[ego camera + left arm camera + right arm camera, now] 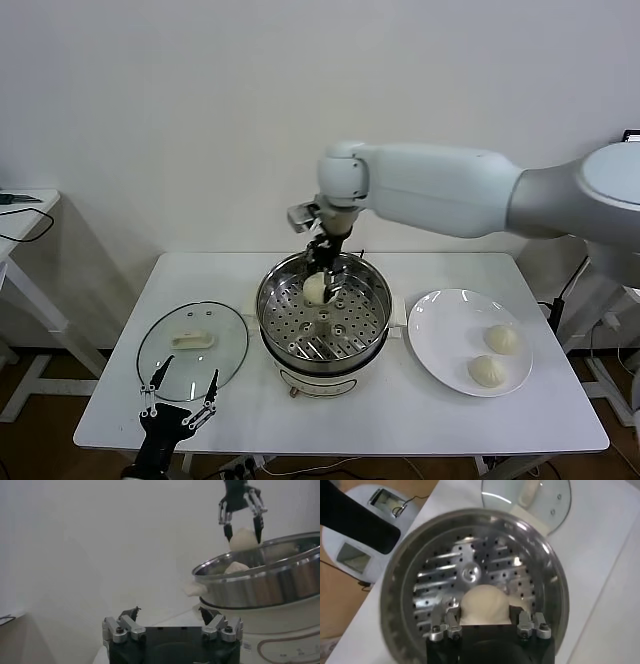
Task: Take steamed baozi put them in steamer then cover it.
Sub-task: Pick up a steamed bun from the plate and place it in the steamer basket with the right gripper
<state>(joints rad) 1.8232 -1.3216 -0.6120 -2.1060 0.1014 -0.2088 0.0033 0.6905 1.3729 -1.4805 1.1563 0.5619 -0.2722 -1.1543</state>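
My right gripper (318, 283) is shut on one cream-white baozi (315, 290) and holds it just above the perforated tray of the steel steamer (285, 320). The right wrist view shows this baozi (482, 605) between the fingers over the steamer's tray (445, 570). Two more baozi (501, 338) (487, 371) lie on the white plate (440, 320). The left wrist view shows a pale shape (236, 568) inside the steamer's rim; I cannot tell whether it is a baozi or a reflection. The glass cover (215, 365) lies flat left of the steamer. My left gripper (180, 398) is open and empty at its near edge.
The steamer stands on a cream-white base (320, 382) in the middle of the white table (400, 420). A side table (25, 215) with a cable stands far left. The wall is close behind the table.
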